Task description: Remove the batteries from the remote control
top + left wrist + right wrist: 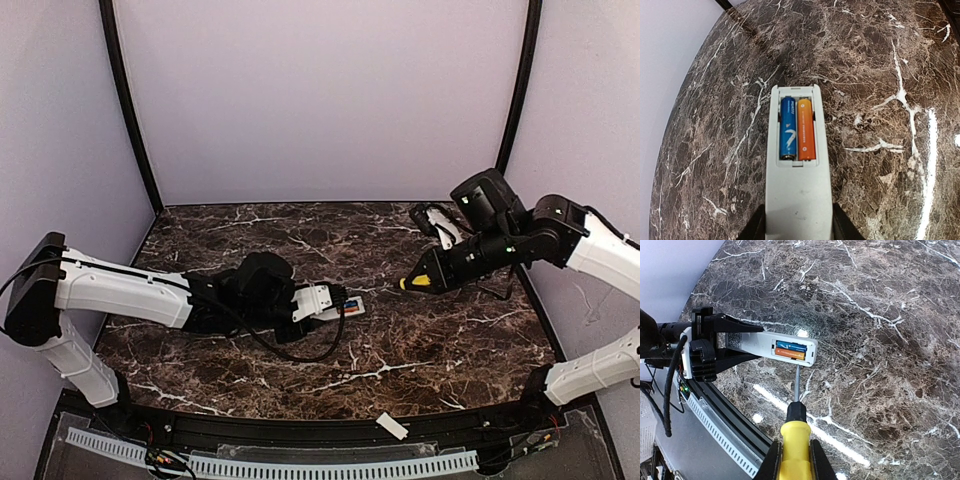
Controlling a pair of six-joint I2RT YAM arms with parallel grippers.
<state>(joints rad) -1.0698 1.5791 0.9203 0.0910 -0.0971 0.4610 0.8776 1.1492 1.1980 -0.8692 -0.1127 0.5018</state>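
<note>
The left gripper (799,227) is pinching the remote control (799,197). The right gripper (795,460) is clamping a screwdriver (795,432) that is pointing at the batteries (790,349).

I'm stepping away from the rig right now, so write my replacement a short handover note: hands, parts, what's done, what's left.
Left hand: closed on the remote control, holding it back-up with the battery bay open.
Right hand: shut on the yellow-handled screwdriver, tip pointing at the bay, just short of it.
Parts: blue battery and orange battery sit side by side in the bay; the white cover plate lies by the table's near edge.
Done: cover off.
Left: pry out both batteries.
</note>
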